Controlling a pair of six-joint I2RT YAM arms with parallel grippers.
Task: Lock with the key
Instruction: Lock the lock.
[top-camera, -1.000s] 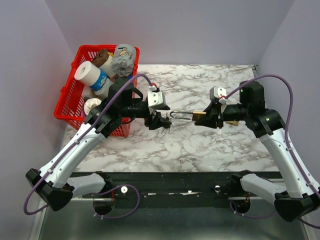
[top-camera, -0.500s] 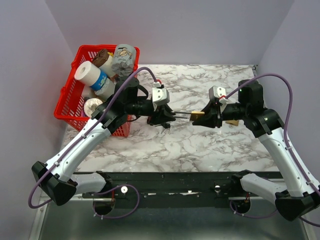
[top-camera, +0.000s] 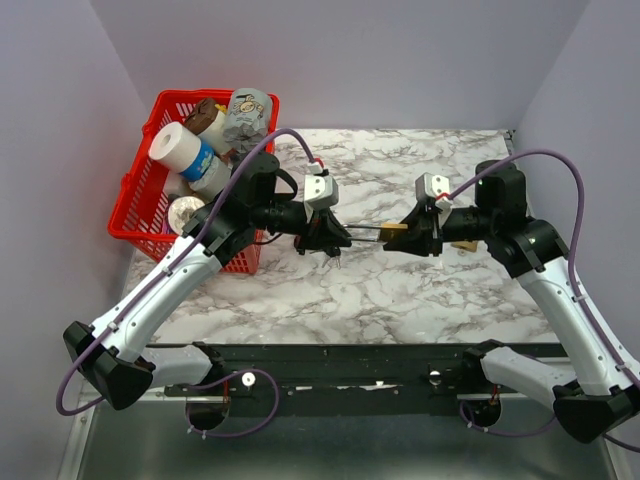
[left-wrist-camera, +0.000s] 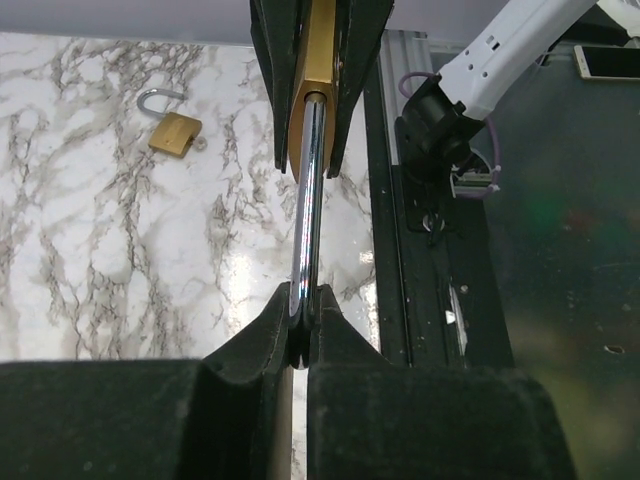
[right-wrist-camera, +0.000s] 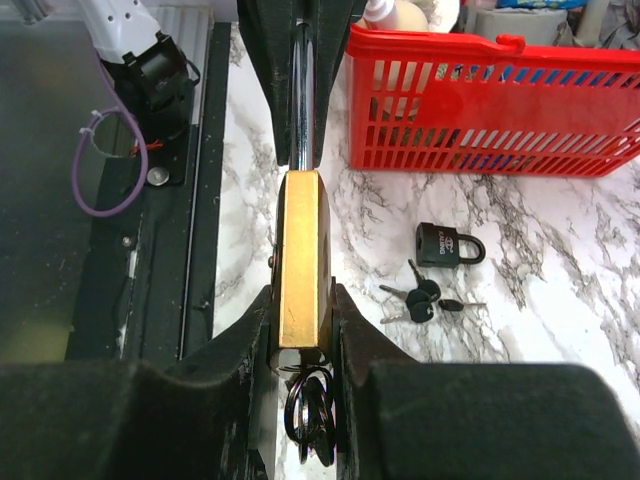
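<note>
A brass padlock (top-camera: 397, 229) hangs in the air between the two arms, lying level. My right gripper (right-wrist-camera: 303, 296) is shut on its brass body (right-wrist-camera: 303, 255). Dark key rings (right-wrist-camera: 312, 415) hang from the body's base between the right fingers; the key's blade is hidden there. The steel shackle (left-wrist-camera: 308, 230) runs from the body to my left gripper (left-wrist-camera: 300, 303), which is shut on the shackle's bend. In the top view the left gripper (top-camera: 337, 237) and right gripper (top-camera: 415, 232) face each other above the marble table (top-camera: 400, 290).
A red basket (top-camera: 150, 200) full of items stands at the table's left edge. A black padlock (right-wrist-camera: 449, 244) and loose keys (right-wrist-camera: 420, 297) lie on the marble below the left gripper. A second brass padlock (left-wrist-camera: 174, 128) with open shackle lies near the right arm.
The left gripper has moved right onto the shackle and closed on it. The right gripper has kept hold of the brass body, almost still.
</note>
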